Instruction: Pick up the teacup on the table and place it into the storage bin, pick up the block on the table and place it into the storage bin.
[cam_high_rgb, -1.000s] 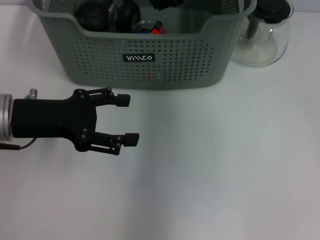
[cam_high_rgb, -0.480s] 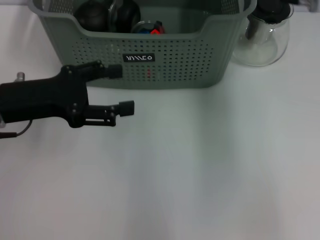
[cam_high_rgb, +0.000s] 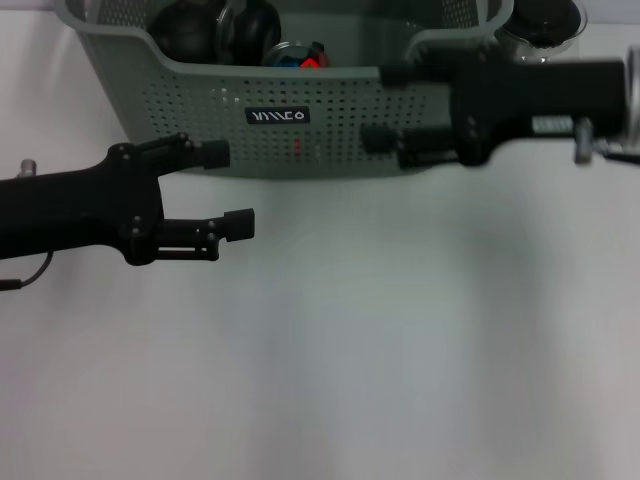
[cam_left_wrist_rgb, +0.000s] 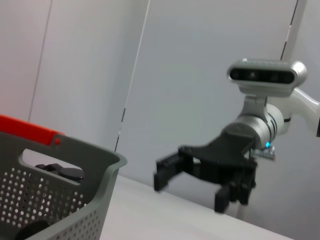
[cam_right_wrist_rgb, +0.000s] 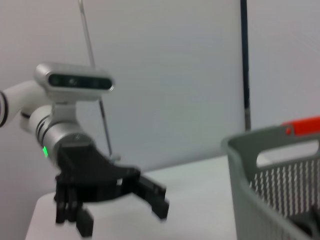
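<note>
The grey-green storage bin (cam_high_rgb: 330, 125) stands at the table's far side. Inside it lie dark round things, a clear round rim that may be the teacup (cam_high_rgb: 288, 50), and a small red piece that may be the block (cam_high_rgb: 314, 62). My left gripper (cam_high_rgb: 226, 189) hangs open and empty in front of the bin's left half. In front of the bin's right corner, my right gripper (cam_high_rgb: 383, 108) is open and empty too. The left wrist view shows the right gripper (cam_left_wrist_rgb: 192, 190) beside the bin (cam_left_wrist_rgb: 65, 200). The right wrist view shows the left gripper (cam_right_wrist_rgb: 122, 217) and the bin (cam_right_wrist_rgb: 270, 195).
A clear glass teapot with a black lid (cam_high_rgb: 545, 18) stands right of the bin, mostly hidden behind my right arm. The white table (cam_high_rgb: 350, 350) stretches out in front of both grippers. A red-orange strip (cam_left_wrist_rgb: 25, 129) runs along the bin's rim.
The right arm has come in from the right, in front of the bin's right corner. The left gripper has moved only a little, still open.
</note>
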